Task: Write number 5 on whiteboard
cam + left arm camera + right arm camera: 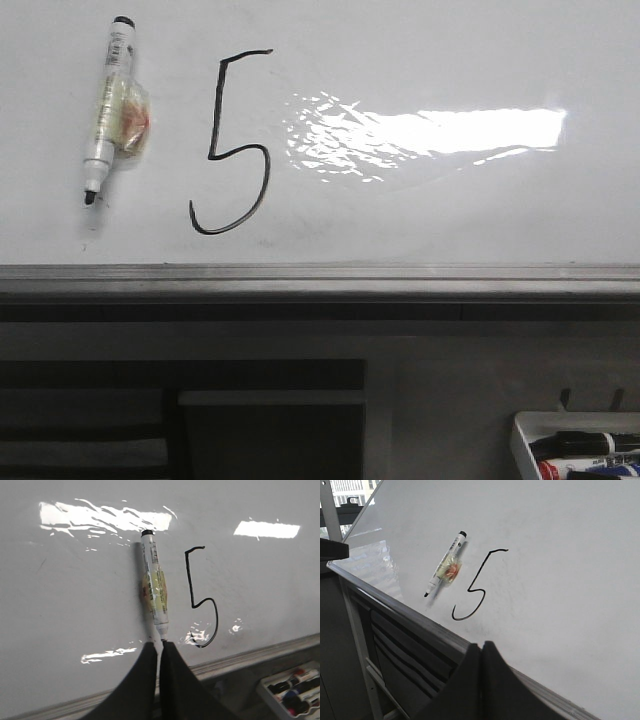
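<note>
There it is: a thin black hand-drawn number 5 (231,143) sits on the large glossy white whiteboard (450,60), left of the bright glare patch (430,133). Just left of the digit, well clear of it, a white marker with a black cap and a yellowish taped middle (110,108) lies against the board, tip uncapped and pointing down toward the grey metal bottom edge (320,278). The left gripper (160,647) has its dark fingers slightly apart, empty, well away from the marker. The right gripper (481,650) is closed on nothing. At far right, a small white tray of markers (520,440) peeks in.
</note>
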{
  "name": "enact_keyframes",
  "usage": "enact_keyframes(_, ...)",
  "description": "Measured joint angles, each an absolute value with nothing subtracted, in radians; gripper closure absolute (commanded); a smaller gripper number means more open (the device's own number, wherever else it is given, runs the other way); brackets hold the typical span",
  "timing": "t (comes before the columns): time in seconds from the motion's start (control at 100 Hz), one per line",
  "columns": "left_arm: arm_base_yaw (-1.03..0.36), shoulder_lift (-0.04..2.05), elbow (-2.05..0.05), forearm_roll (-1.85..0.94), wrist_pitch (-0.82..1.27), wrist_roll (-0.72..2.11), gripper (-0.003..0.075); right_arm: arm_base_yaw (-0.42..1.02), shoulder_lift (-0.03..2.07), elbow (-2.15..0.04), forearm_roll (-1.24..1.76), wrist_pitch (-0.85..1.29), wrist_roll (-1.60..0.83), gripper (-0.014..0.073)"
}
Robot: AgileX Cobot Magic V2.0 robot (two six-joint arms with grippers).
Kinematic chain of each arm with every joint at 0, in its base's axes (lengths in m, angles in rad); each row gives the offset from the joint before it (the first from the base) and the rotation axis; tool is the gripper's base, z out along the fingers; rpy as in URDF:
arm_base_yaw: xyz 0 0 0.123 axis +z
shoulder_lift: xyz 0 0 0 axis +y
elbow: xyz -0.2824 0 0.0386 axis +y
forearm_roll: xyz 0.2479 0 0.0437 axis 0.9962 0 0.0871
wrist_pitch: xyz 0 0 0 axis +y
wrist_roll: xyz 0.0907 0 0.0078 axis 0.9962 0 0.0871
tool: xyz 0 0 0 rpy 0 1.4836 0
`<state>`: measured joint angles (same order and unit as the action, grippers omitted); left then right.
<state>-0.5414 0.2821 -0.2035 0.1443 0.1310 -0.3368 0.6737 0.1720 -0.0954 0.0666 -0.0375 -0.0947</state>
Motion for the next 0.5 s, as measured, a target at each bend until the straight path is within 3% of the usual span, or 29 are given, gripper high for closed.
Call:
enact_keyframes(0.17,-0.455,0.223,-0.203,0.085,0.172,-0.164,0.0741,0.674,0.172,-0.095,0.067,-0.037,-0.095,0.0657)
enact_keyframes(0.5,-0.114,0.052,-0.162,0.059,0.264,-0.144,0.0741,0.674,0.172,-0.095,0.067,-0.037,-0.095,0.0657)
